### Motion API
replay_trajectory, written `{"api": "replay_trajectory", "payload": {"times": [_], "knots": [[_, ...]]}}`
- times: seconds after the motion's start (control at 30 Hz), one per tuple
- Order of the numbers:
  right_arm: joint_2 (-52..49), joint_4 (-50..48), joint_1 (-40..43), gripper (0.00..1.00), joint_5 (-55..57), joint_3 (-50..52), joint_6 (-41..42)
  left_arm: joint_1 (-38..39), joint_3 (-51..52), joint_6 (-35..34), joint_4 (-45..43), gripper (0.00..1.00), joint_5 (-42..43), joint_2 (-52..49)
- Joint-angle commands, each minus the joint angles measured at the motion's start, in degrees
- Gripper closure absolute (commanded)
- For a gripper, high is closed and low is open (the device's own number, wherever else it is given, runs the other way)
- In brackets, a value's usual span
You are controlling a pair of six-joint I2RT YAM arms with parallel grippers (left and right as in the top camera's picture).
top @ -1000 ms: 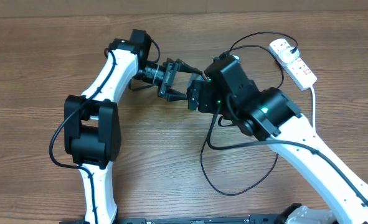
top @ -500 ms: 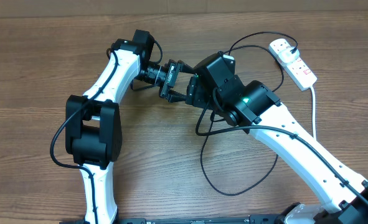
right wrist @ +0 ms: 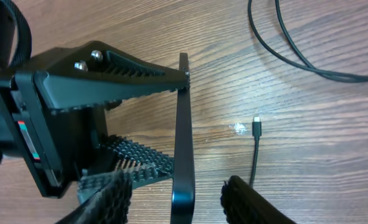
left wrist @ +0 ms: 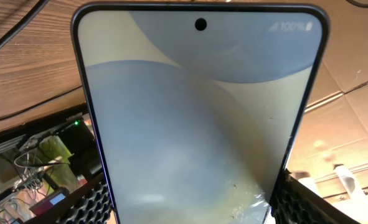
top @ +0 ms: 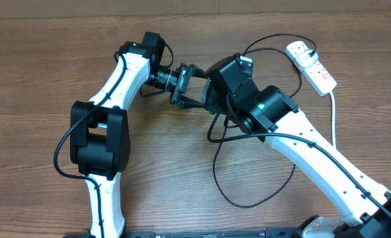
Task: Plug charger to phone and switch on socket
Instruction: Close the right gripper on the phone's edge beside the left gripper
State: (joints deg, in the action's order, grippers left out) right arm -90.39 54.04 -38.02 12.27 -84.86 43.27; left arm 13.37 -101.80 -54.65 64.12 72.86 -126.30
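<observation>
Here the left fingers (left wrist: 89,202) clamp the phone (left wrist: 196,124) by its two long edges. The right fingers (right wrist: 118,193) stand parted astride its free end, a gap on either side. Nearby, the charger (right wrist: 256,126) tip lies on the surface (right wrist: 333,155); the socket (top: 312,65) sits well apart.

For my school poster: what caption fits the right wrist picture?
Left gripper holds the phone edge-on; charger tip lies on the table nearby.

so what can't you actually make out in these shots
- phone port: bottom edge cut off by the frame in left wrist view; right arm hides it overhead
- socket switch position: too small overhead
</observation>
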Motion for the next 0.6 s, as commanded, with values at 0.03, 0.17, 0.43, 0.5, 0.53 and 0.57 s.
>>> {"api": "replay_trajectory", "payload": {"times": [0.03,0.17,0.43,0.5,0.53,0.57], "knots": [[-0.3,-0.1,-0.2,0.57,0.8,-0.9,0.0,0.9,-1.9,2.0,0.2,0.31,3.7,0.1],[-0.3,0.0,-0.2,0.6,0.8,-0.9,0.0,0.9,-1.9,2.4,0.2,0.31,3.7,0.1],[-0.4,0.0,-0.2,0.67,1.7,-0.9,0.0,0.9,-1.9,2.4,0.2,0.31,3.7,0.1],[-0.4,0.0,-0.2,0.69,1.7,-0.9,0.1,0.9,-1.9,2.4,0.2,0.31,3.7,0.1],[-0.5,0.0,-0.2,0.7,1.7,-0.9,0.3,0.9,-1.9,2.3,0.2,0.31,3.7,0.1],[-0.5,0.0,-0.2,0.71,1.7,-0.9,0.3,0.9,-1.9,2.3,0.2,0.31,3.7,0.1]]}}
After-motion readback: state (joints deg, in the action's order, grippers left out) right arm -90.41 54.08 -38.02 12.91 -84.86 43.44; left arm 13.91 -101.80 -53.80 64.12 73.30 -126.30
